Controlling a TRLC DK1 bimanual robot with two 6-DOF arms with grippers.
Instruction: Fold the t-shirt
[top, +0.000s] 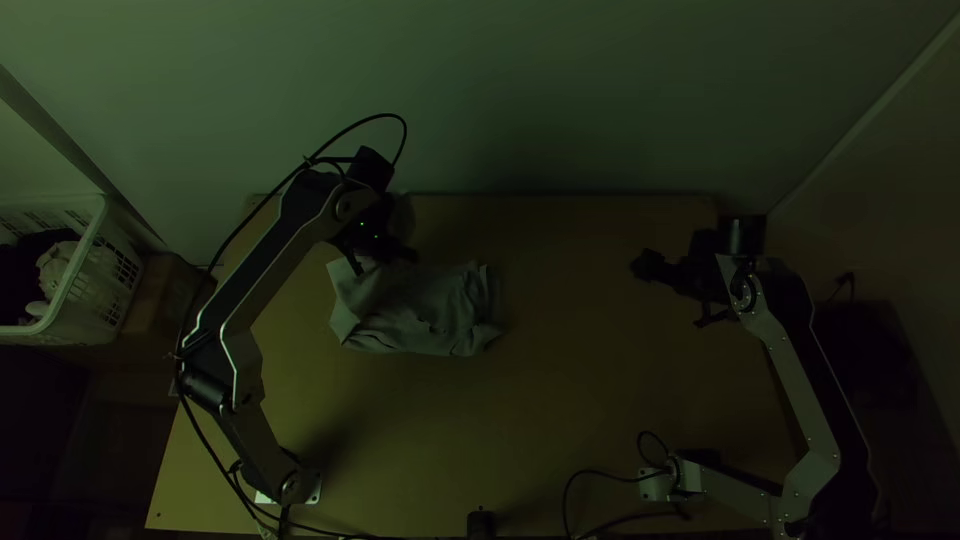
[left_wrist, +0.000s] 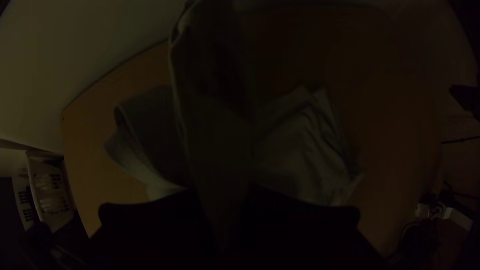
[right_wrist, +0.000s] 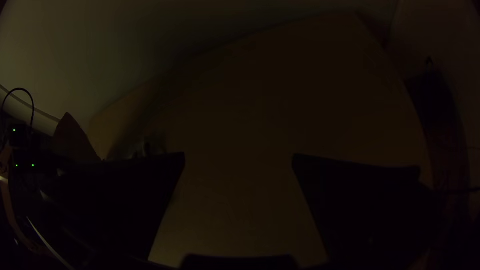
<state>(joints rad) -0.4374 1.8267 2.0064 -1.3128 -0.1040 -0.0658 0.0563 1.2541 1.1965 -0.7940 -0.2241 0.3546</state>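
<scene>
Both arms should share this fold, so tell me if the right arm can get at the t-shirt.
Probably yes: the right gripper is open, and bare table lies between it and the t-shirt. The left gripper is at the t-shirt's far left part, so the right side looks free.

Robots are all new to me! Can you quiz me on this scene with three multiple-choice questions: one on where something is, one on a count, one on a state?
1. Where does most of the t-shirt lie?
A. On the floor
B. On the table, near the left gripper
C. Under the right gripper

2. How many robot arms are there?
A. Two
B. Three
C. Four

3. How are the right gripper's fingers?
A. Pinching a sleeve
B. Pressed together
C. Apart

1: B, the top view shows its bunched cloth there.
2: A, the left arm and right arm show.
3: C, tabletop shows between them.
</scene>
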